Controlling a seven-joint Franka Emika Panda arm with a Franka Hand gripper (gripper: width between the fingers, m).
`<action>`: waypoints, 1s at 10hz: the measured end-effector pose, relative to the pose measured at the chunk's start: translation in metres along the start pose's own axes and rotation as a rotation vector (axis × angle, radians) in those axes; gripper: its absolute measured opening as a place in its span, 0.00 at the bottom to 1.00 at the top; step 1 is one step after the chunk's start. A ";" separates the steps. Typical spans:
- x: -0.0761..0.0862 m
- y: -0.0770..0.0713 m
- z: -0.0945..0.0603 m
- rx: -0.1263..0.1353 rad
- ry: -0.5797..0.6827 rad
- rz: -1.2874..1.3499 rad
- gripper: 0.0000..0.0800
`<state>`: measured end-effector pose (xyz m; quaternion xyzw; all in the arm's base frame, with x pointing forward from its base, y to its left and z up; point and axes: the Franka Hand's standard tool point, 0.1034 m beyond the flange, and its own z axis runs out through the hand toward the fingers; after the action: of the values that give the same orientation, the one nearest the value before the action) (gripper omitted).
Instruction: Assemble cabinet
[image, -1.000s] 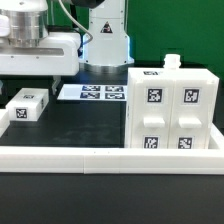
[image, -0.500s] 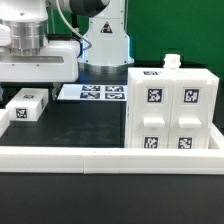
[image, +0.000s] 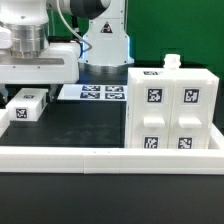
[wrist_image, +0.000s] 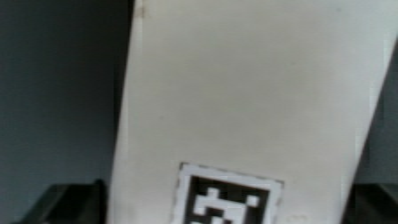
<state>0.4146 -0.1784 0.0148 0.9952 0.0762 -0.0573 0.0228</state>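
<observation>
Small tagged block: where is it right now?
The small tagged block sits on the table at the exterior view's far left, just left of the marker board; the cabinet box stands apart at that view's right.

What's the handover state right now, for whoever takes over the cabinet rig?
Pincer: down over the block, a jaw on either side. Cannot tell whether it grips.
Things: the block lies on the table at the exterior view's left, apart from the box. The box stands upright at the exterior view's right, behind the rail.
Done: the pincer is placed at the block. The block is not lifted and not joined to the box.
Left: probably grip the block, lift it, carry it to the box and fit it.
</observation>
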 end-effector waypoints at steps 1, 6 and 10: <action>0.000 0.000 0.000 -0.001 0.002 0.000 0.69; 0.007 -0.005 -0.010 0.003 0.008 -0.015 0.69; 0.029 -0.034 -0.076 0.037 0.042 -0.041 0.69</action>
<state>0.4464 -0.1363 0.0852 0.9946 0.0962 -0.0380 0.0017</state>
